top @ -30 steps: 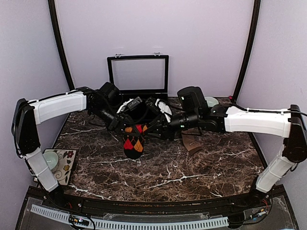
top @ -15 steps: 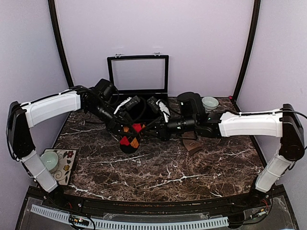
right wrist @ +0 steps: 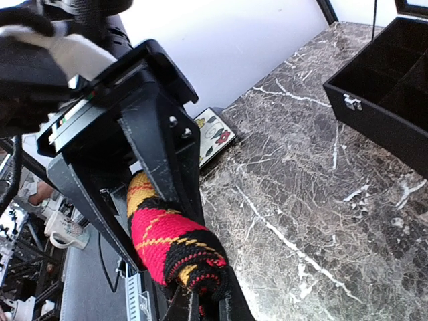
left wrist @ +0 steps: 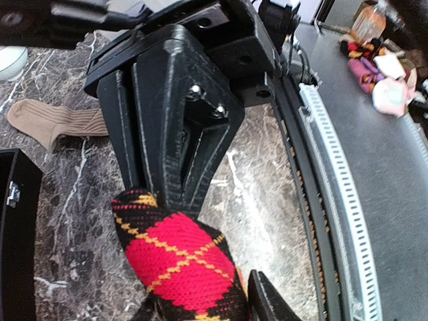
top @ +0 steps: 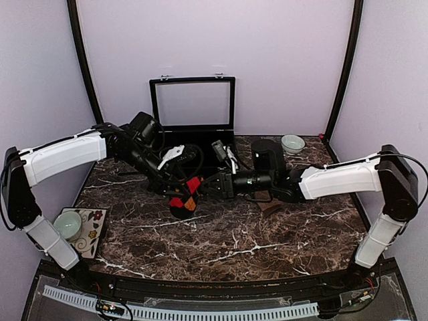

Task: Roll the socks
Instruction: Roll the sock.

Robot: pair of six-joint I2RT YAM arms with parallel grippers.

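Slippage is the main hazard here. The black sock with red and yellow argyle diamonds [top: 185,200] is held between both arms over the brown marble-patterned table [top: 234,247], in front of the black hinged case [top: 194,134]. One end of it is pinched tight by the right gripper [right wrist: 200,299]. The bundled part is flanked by the parted fingers of the left gripper [left wrist: 200,304]; whether it is squeezed there cannot be told. If it is loose, the bundle could be unwound or dragged from the narrow pinch. The fingers are crowded together, so a collision is possible. The plain tan ribbed sock [left wrist: 50,120] is laid flat, well apart.
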